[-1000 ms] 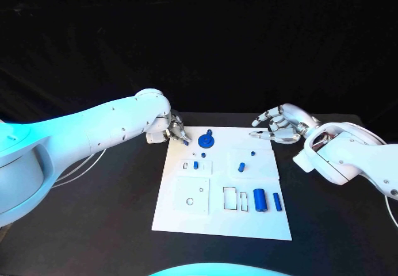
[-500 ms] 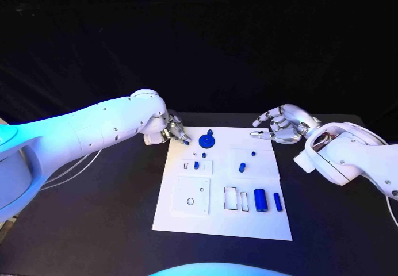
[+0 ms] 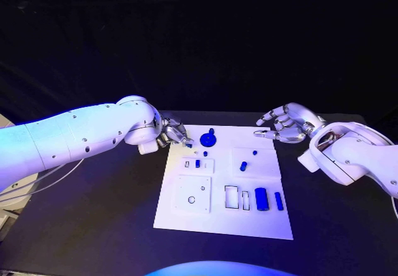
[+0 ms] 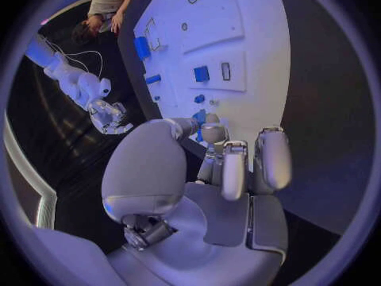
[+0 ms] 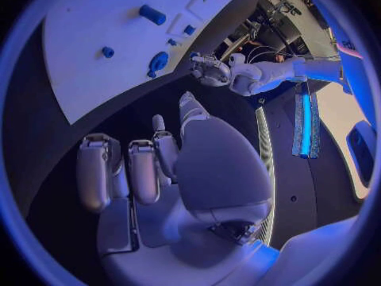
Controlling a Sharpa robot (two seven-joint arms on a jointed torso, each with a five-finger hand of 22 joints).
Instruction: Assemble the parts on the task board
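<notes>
Left robot hand (image 3: 174, 133) at board (image 3: 217, 221) far-left corner, fingers curled around blue knob (image 3: 207, 139), holding it. Right robot hand (image 3: 286, 125) hovers spread, empty. Next, probably: secure knob.

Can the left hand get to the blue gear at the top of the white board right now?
Probably yes. The left hand sits at the board's top left edge, right beside the gear, holding a small blue piece, with nothing between them.
</notes>
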